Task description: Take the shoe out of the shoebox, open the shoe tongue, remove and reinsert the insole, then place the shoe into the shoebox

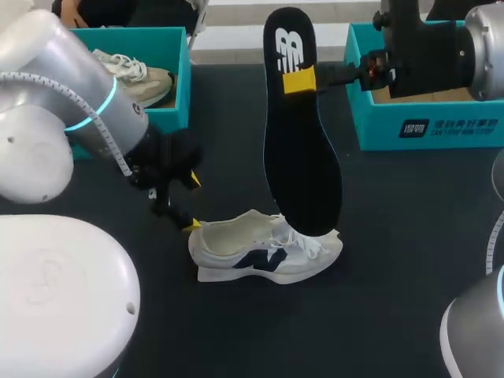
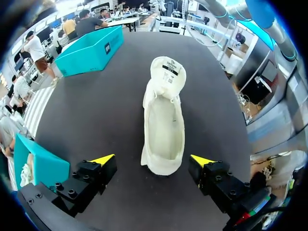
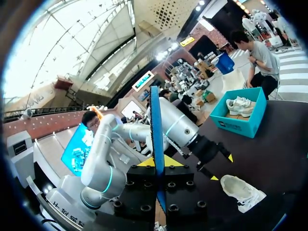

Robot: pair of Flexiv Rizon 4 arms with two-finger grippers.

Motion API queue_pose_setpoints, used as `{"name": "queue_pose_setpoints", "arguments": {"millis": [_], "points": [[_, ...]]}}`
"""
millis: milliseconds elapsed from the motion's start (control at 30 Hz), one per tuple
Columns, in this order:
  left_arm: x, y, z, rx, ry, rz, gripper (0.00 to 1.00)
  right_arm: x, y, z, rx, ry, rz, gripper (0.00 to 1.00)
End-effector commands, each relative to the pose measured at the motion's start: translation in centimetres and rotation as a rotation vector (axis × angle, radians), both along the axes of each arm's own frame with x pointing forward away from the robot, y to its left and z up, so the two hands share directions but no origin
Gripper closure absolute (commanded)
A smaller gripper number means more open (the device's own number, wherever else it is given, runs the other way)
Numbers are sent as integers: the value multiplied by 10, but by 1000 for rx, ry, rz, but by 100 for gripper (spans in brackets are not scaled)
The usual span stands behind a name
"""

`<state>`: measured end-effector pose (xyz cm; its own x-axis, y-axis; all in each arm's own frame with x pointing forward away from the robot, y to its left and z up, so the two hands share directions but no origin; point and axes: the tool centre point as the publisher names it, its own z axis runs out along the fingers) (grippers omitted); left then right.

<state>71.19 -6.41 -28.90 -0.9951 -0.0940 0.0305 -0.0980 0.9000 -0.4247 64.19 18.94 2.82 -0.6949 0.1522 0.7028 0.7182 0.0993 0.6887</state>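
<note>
A white sneaker (image 1: 268,253) with a navy mark lies on its sole on the black table, its mouth wide and empty (image 2: 163,120). My left gripper (image 1: 192,202) stands open just behind the heel, one yellow tip on each side of it (image 2: 153,161), touching nothing. The black insole (image 1: 299,134) hangs upright above the sneaker's toe. My right gripper (image 1: 299,80) is shut on its upper part. In the right wrist view the insole (image 3: 155,139) shows edge-on between the yellow tips (image 3: 158,162), with the sneaker (image 3: 243,191) lower down on the table.
A teal shoebox (image 1: 169,55) at the back left holds another pale shoe (image 1: 138,75). A second teal shoebox (image 1: 425,118) stands at the back right behind my right arm, also seen ahead of the left gripper (image 2: 91,50).
</note>
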Motion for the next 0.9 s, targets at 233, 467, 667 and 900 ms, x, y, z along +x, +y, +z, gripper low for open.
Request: {"name": "queue_pose_setpoints", "arguments": {"millis": [233, 467, 667, 900], "points": [[-1, -17, 9, 369, 46, -9, 0, 2, 4, 0, 0, 1, 1, 100], [-7, -17, 13, 418, 30, 8, 0, 2, 4, 0, 0, 1, 1, 100], [-10, -18, 9, 419, 39, 9, 0, 2, 4, 0, 0, 1, 1, 100], [-15, -20, 8, 423, 27, -9, 0, 2, 4, 0, 0, 1, 1, 100]]}}
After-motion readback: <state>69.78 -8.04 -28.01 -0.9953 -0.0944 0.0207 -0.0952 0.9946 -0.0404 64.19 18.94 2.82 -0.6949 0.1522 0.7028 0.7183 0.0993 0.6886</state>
